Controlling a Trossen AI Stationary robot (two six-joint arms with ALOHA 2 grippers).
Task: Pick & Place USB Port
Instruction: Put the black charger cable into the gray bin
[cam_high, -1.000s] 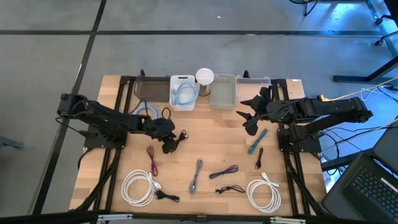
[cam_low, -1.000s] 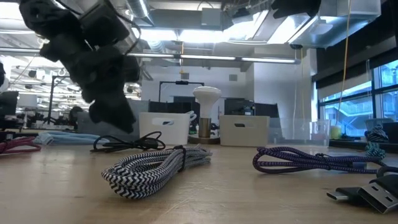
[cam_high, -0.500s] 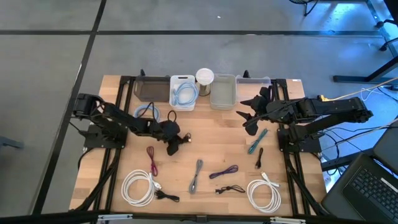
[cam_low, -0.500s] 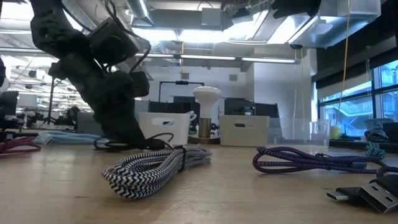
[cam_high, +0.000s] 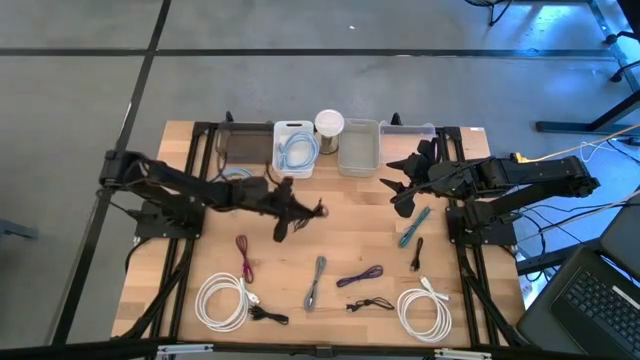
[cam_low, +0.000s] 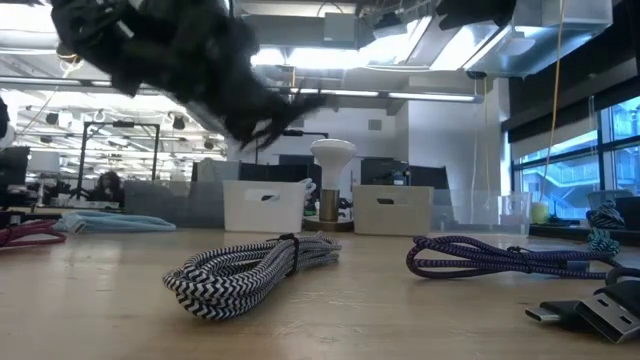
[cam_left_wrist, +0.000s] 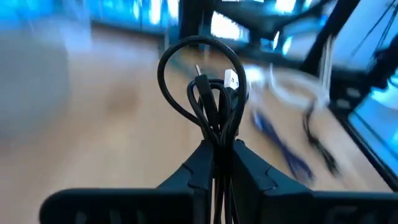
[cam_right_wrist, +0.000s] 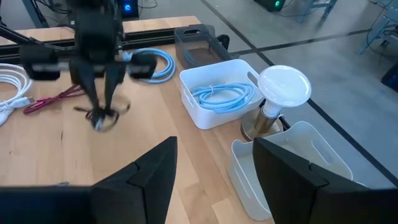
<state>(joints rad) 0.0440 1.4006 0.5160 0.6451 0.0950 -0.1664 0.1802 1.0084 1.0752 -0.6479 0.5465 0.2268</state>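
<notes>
A black USB cable (cam_left_wrist: 202, 81), coiled into a small bundle, is between the fingers of my left gripper (cam_high: 287, 212), which is shut on it over the middle of the table. Its loop and two plugs (cam_left_wrist: 229, 79) stick out past the fingertips. The right wrist view shows the cable (cam_right_wrist: 102, 117) hanging under that arm, above the wood. My right gripper (cam_high: 400, 192) hovers open near the table's far right, holding nothing. My left gripper pinches several strands of the coiled cable (cam_left_wrist: 217, 134) together between its two fingers (cam_left_wrist: 193, 168), where the bundle narrows. The fingers come from above, slanting down. The loop and both plugs hang beyond the fingertips, and the whole cable is lifted clear of the table.
Along the far edge stand a dark bin (cam_high: 243, 143), a white bin with a light blue cable (cam_high: 294, 150), a white lamp (cam_high: 329, 123), a white bin (cam_high: 359, 148) and a clear bin (cam_high: 407, 130). Red (cam_high: 243, 257), grey (cam_high: 316, 282), purple (cam_high: 360, 276), teal (cam_high: 413, 226) and white coiled cables (cam_high: 222, 300) lie nearer.
My left gripper has come down on the black cable, shut on it and risen, moving a little toward the table's right edge. The cable has left the tabletop and now hangs clear below the fingers. The right arm has kept still.
</notes>
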